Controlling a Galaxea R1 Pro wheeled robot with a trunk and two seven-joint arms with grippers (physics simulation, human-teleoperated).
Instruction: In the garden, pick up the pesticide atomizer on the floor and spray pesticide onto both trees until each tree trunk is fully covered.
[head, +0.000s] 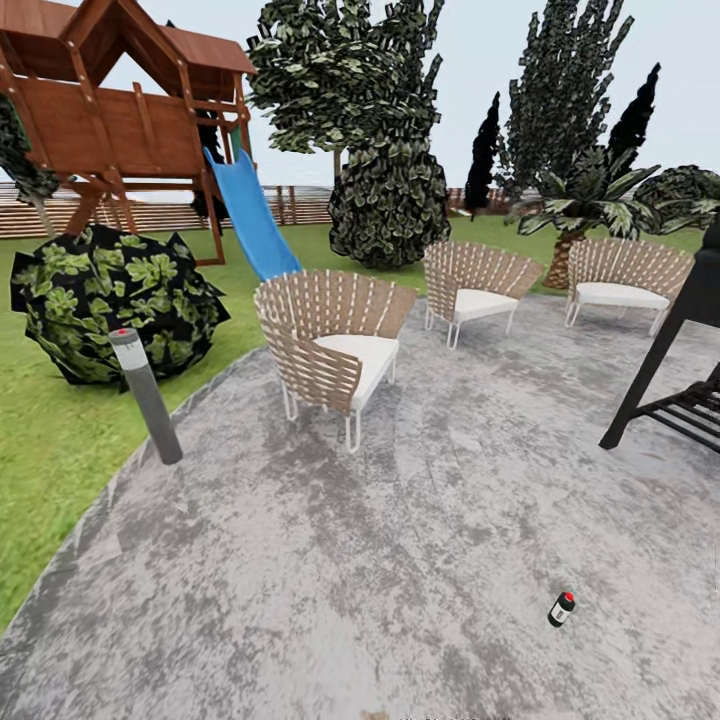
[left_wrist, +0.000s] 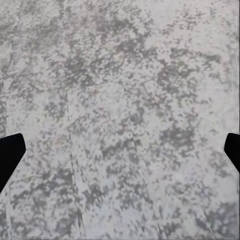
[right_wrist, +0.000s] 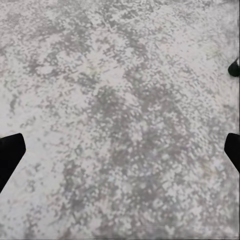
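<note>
The pesticide atomizer (head: 561, 608), a small dark bottle with a red and pale top, lies on the grey paved floor (head: 400, 560) at the near right. Two tall leafy trees (head: 345, 70) (head: 565, 90) rise at the back; a round bush and a palm hide their trunks. My left gripper (left_wrist: 120, 150) is open over bare paving, its dark fingertips (left_wrist: 10, 152) at the picture's two sides. My right gripper (right_wrist: 120, 150) is open over paving too. A small dark shape (right_wrist: 234, 67) sits at the edge of the right wrist view; what it is cannot be told.
Three wicker chairs (head: 335, 345) (head: 475, 285) (head: 620, 280) stand on the paving. A grey bollard light (head: 147, 395) marks the lawn's edge at left, by a leafy bush (head: 110, 300). A black stand (head: 680, 370) is at right. A wooden playset with a blue slide (head: 250, 215) is behind.
</note>
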